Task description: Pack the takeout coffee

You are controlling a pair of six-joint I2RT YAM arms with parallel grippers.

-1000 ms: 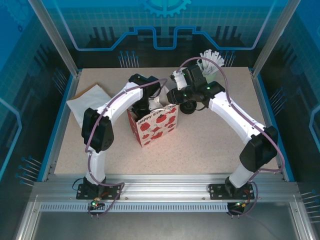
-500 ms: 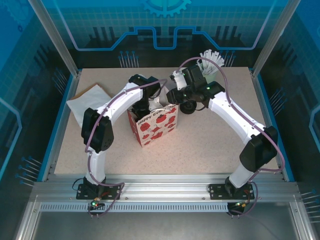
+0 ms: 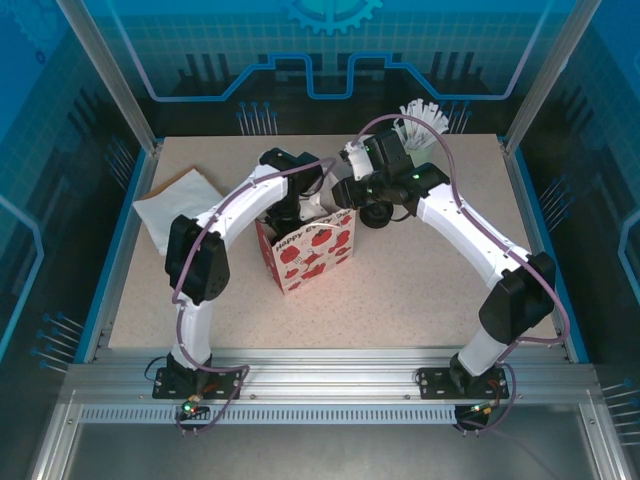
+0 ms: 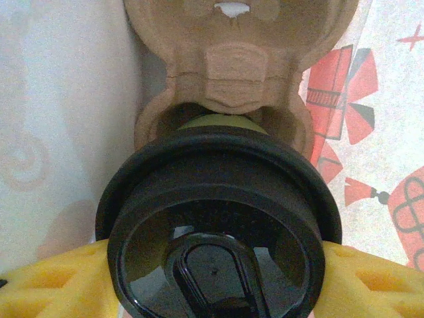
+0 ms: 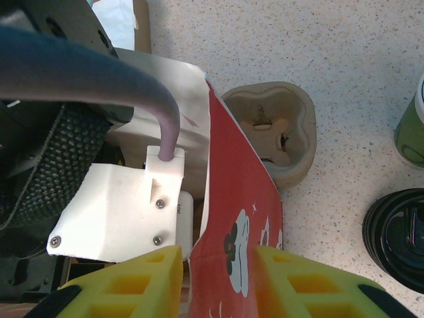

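Left gripper [image 4: 215, 281] pinches the coffee [image 4: 218, 199] from both sides near its top, inside the bag [image 3: 312, 252]; its base seemingly sits in the carrier [image 4: 235, 63].

takeout coffee [image 4: 218, 218] between fingers [image 4: 46, 286], pulp carrier [image 4: 236, 61]

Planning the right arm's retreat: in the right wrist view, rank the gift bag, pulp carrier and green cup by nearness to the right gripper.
1. The gift bag, its wall between the right gripper's fingers.
2. The pulp carrier, just beyond, on the table.
3. The green cup, far right edge.
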